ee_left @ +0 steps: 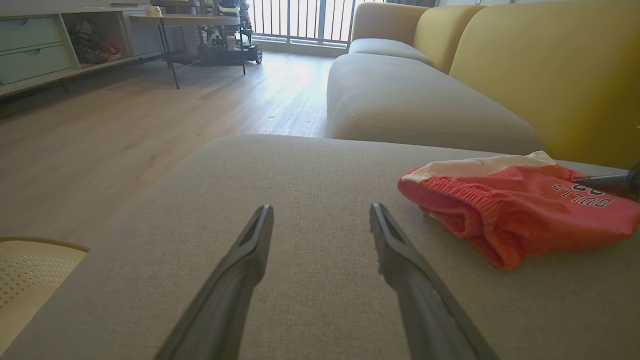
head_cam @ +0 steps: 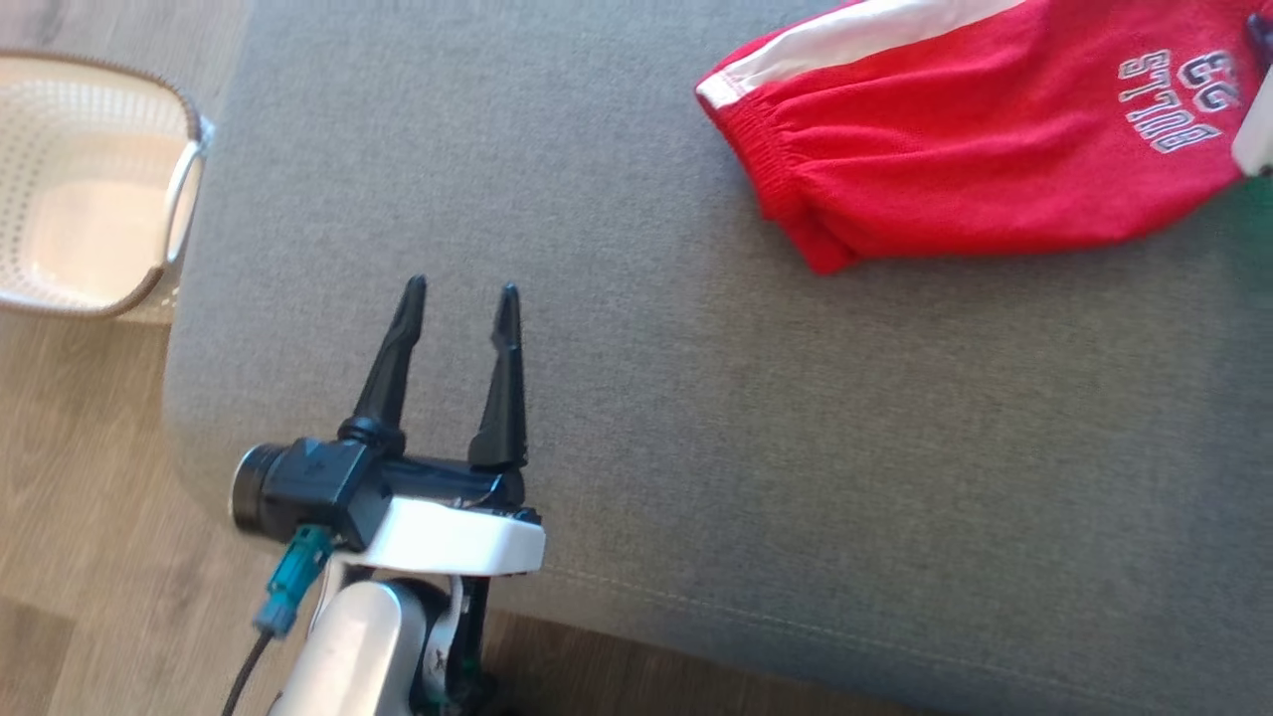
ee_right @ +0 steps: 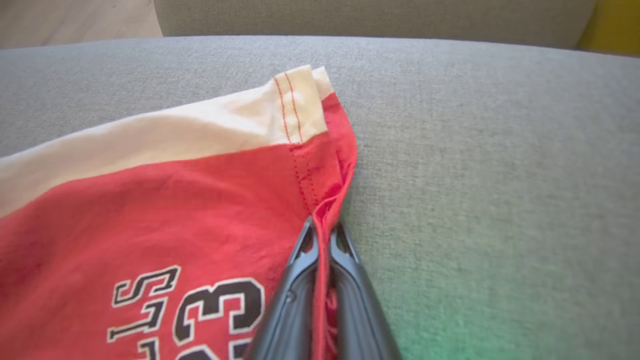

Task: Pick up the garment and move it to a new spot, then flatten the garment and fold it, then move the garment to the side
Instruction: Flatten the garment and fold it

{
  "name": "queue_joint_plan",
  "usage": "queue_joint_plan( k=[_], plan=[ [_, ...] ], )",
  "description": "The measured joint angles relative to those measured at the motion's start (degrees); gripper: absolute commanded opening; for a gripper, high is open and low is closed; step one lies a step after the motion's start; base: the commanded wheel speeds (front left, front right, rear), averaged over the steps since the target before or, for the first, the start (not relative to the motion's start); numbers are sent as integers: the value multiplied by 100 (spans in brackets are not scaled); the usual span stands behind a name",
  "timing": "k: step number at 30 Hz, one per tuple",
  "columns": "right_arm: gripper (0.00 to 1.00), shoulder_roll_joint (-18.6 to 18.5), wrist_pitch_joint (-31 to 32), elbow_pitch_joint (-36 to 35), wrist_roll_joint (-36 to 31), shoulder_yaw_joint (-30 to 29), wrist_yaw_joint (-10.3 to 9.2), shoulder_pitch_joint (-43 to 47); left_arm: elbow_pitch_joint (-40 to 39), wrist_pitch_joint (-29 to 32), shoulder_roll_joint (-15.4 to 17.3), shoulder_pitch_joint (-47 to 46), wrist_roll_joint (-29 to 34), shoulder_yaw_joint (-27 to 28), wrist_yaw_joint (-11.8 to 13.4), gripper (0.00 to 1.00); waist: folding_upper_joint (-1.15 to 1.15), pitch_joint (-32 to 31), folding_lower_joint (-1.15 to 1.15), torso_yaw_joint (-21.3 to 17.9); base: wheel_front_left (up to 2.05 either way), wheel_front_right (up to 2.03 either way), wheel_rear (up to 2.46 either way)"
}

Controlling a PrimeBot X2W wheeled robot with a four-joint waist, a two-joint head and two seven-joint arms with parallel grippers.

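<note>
While the left gripper [head_cam: 462, 288] hovers released above the grey cushion [head_cam: 696, 447], the right gripper [ee_right: 324, 226] is clenched on the red garment [ee_right: 175, 200] — at its hem

Garment [head_cam: 995, 139]: red shorts, white side stripe, black-and-white "BULLS 23" print. Lies mostly flat on grey cushion [head_cam: 696, 447], gathered elastic waistband slightly bunched, facing the open stretch of cushion. One red hem edge raised in a ridge, pinched between closed fingers of right hand [ee_right: 322, 227]
</note>
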Motion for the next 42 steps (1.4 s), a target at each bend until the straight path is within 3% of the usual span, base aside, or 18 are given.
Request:
queue_joint_plan(
  k=[19, 30, 42],
  plan=[
    [0, -74, -805, 158, -347, -65, -1, 525, 130, 0, 7, 337, 309, 291, -46, 100, 0, -857, 0, -788, 0, 0, 0],
    [0, 977, -611, -740, -366, 825, -1, 224, 222, 0, 10, 511, 308, 244, -58, 100, 0, -1190, 0, -1105, 0, 0, 0],
    [0, 1694, -140, -1513, 25, 1992, -1, 313, 274, 0, 15, 513, 192, 1, 23, 100, 0, -1346, 0, -866, 0, 0, 0]
  ],
)
